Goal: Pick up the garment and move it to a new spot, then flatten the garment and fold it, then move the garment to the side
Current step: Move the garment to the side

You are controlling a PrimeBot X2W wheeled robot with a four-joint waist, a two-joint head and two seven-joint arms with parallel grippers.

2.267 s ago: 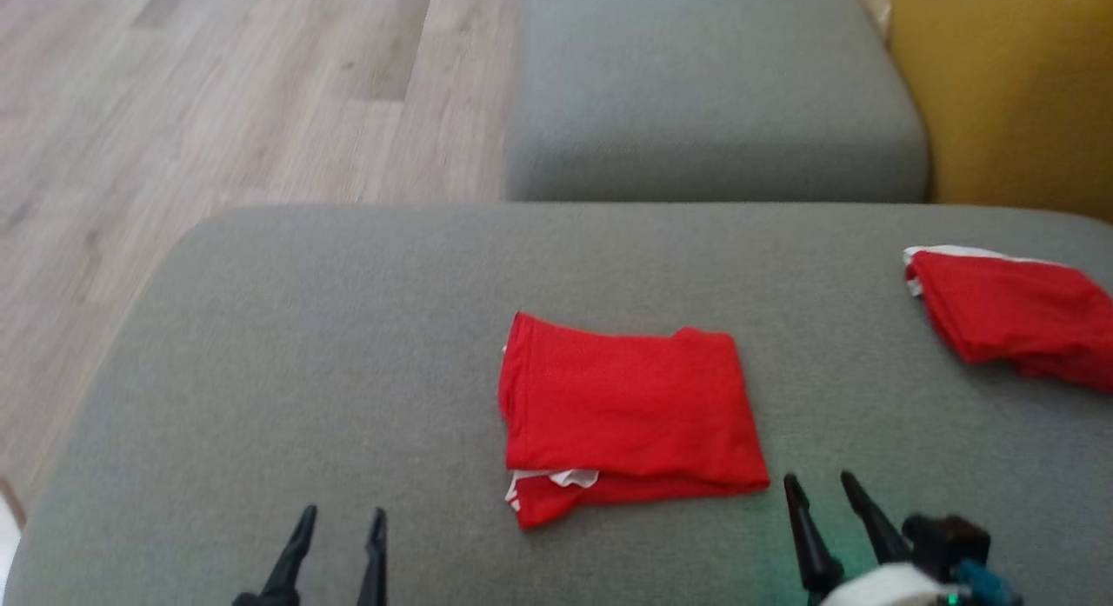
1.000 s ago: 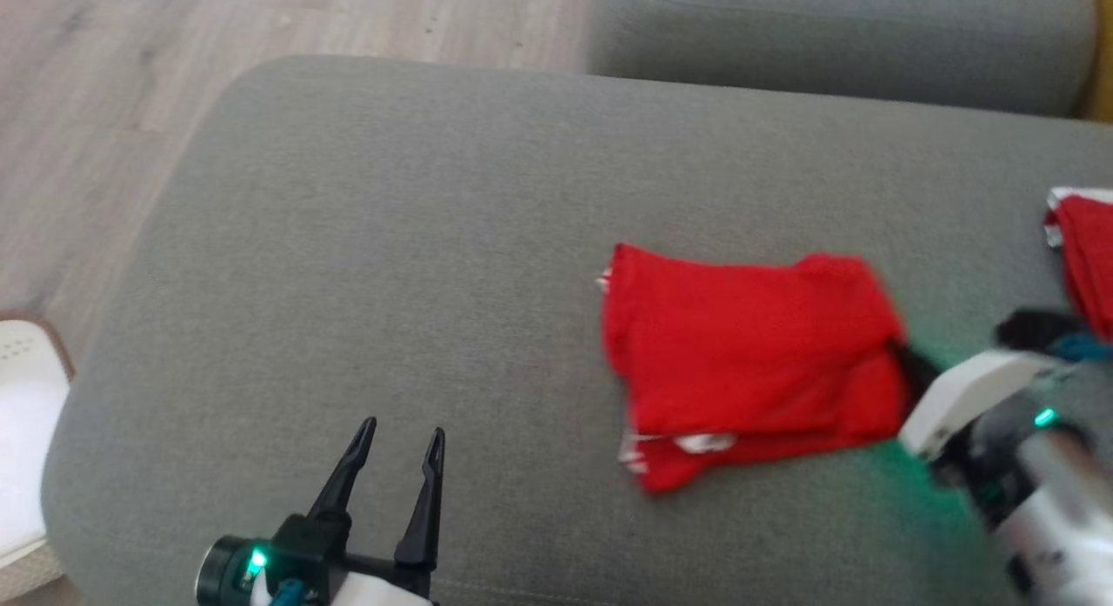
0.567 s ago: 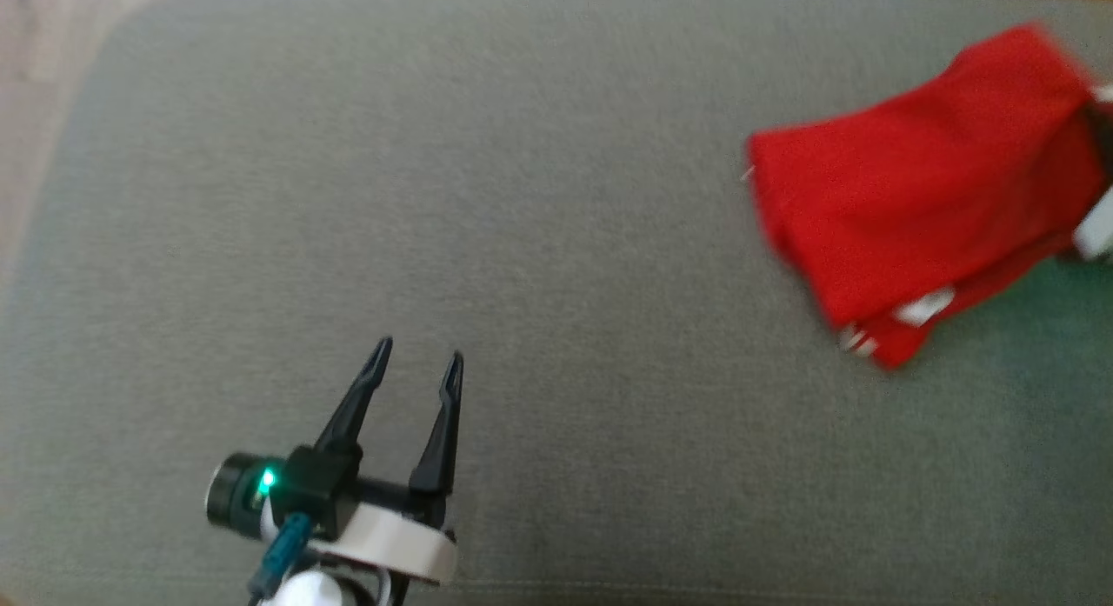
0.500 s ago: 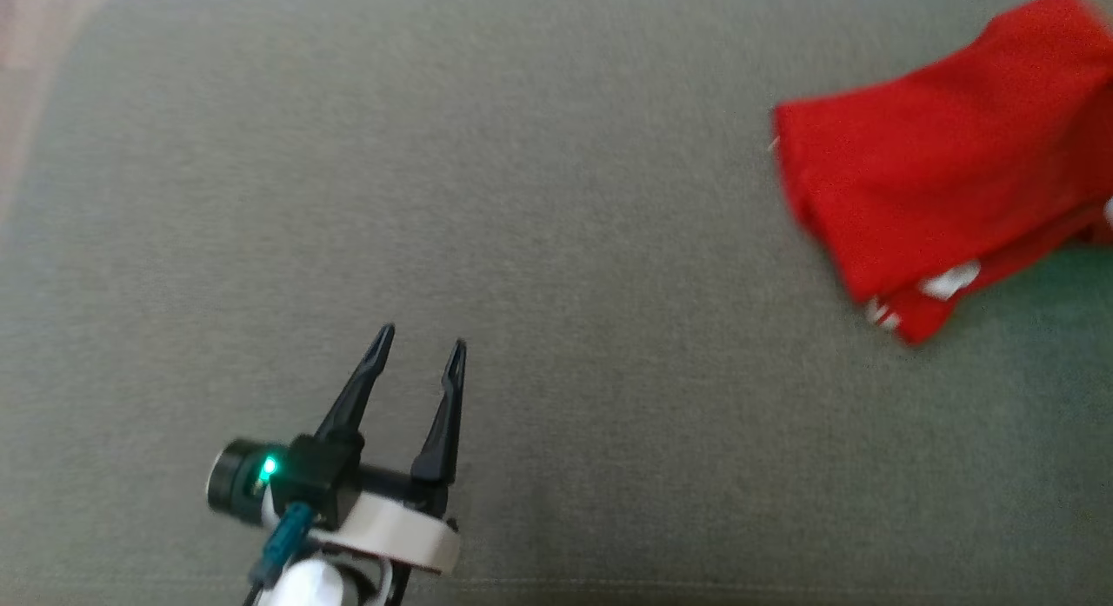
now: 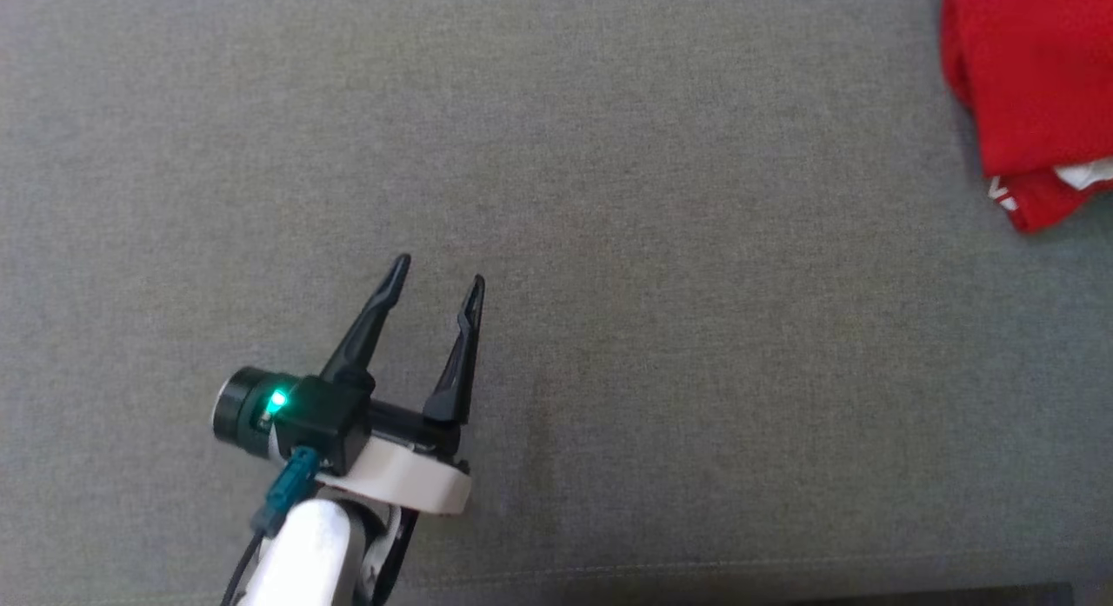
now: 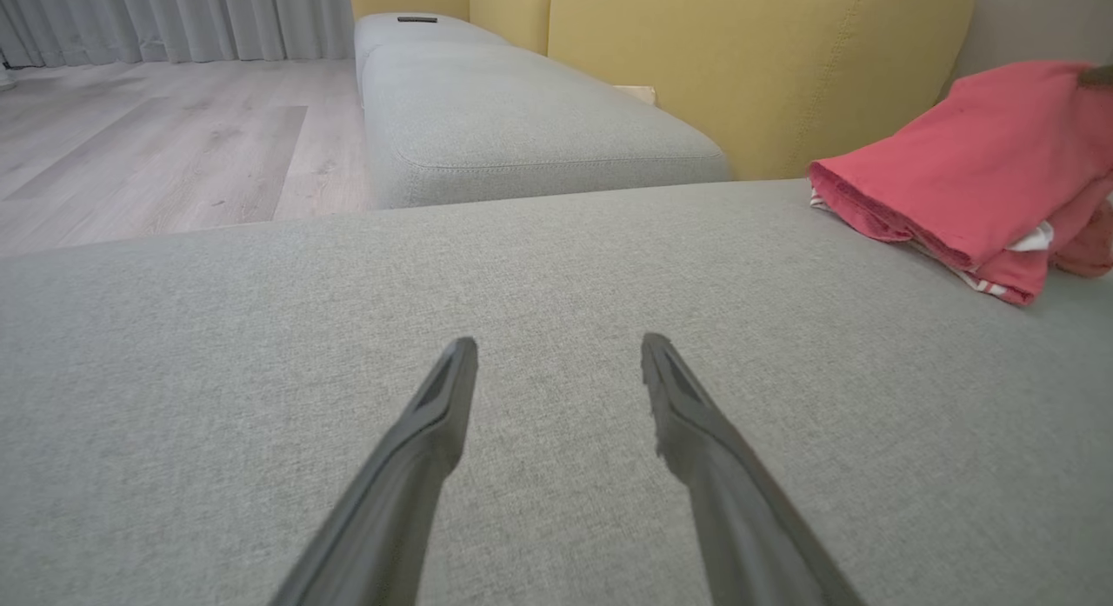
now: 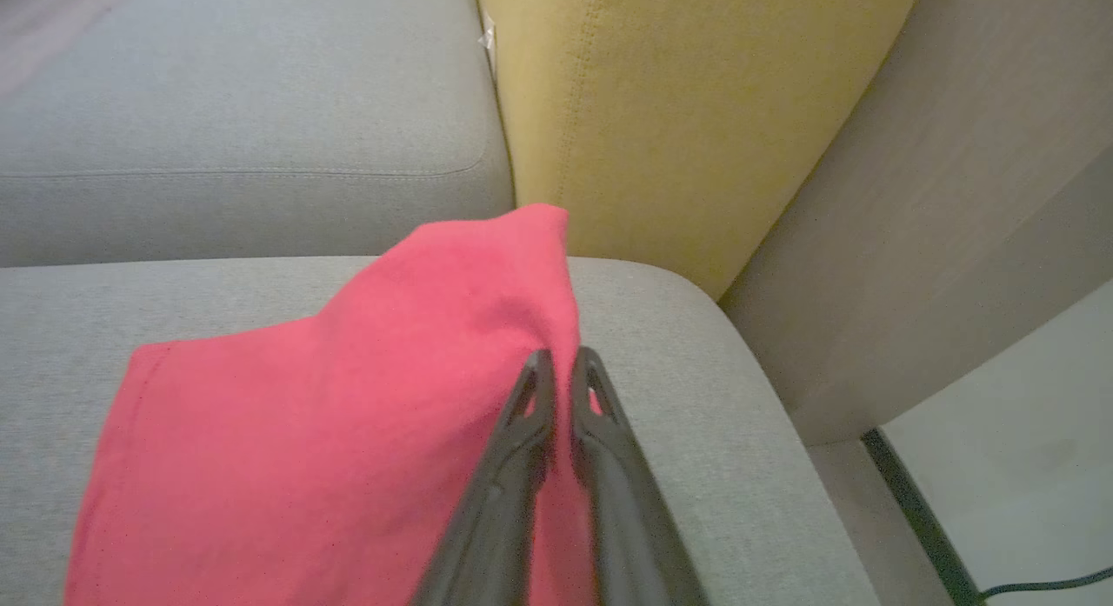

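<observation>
Folded red garment, white trim showing, pinched by the closed right end effector; left end effector wide open, empty.

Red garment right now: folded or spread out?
Folded. The red garment shows stacked layers with a white inner edge peeking out at one corner; the right tool is shut on its raised edge.

Red garment with white trim; grey cushion; yellow backrest
</observation>
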